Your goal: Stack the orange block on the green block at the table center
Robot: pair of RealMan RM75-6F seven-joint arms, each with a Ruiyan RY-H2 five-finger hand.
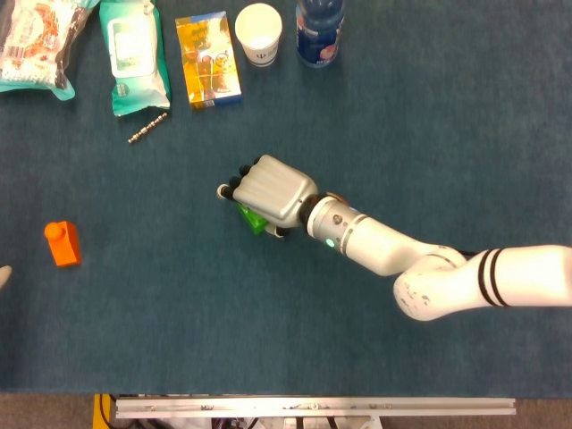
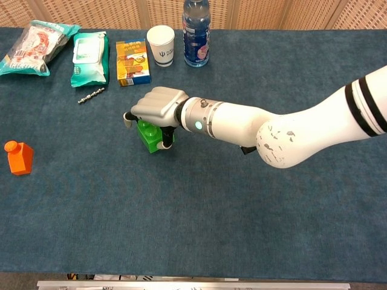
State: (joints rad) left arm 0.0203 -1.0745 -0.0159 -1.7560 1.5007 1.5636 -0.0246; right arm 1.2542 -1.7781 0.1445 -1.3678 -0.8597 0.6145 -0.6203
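- At the upper left of both views a snack bag [image 1: 36, 45] lies on the blue table cloth [image 1: 179, 313], touching the frame's left edge
- Just to its right lies a pack of wet wipes [image 1: 134, 54], and below that pack a short metal chain [image 1: 147, 127] lies at a slant
- The orange block [image 1: 63, 244] stands at the left edge of the frame, about mid-height, well apart from everything else; the chest view shows it upright [image 2: 19, 157] with a small knob on top
- A pale tip at the far left edge of the head view, below the orange block, is too small to identify, so the left hand cannot be made out
- Right of the wipes, at top centre, lies a yellow carton [image 1: 207, 59], then a white paper cup [image 1: 258, 33], then a blue-labelled bottle [image 1: 319, 31]
- The green block [image 2: 149, 136] sits near the frame's centre, mostly covered in the head view, where only a corner shows [image 1: 251, 218]
- The right hand [image 1: 271, 191] lies palm-down over the green block with its fingers curled down around it; in the chest view the fingers [image 2: 162, 134] wrap the block's sides, and the block's base appears to rest on the cloth
- The right arm [image 1: 447, 277] reaches in from the right edge of the frame
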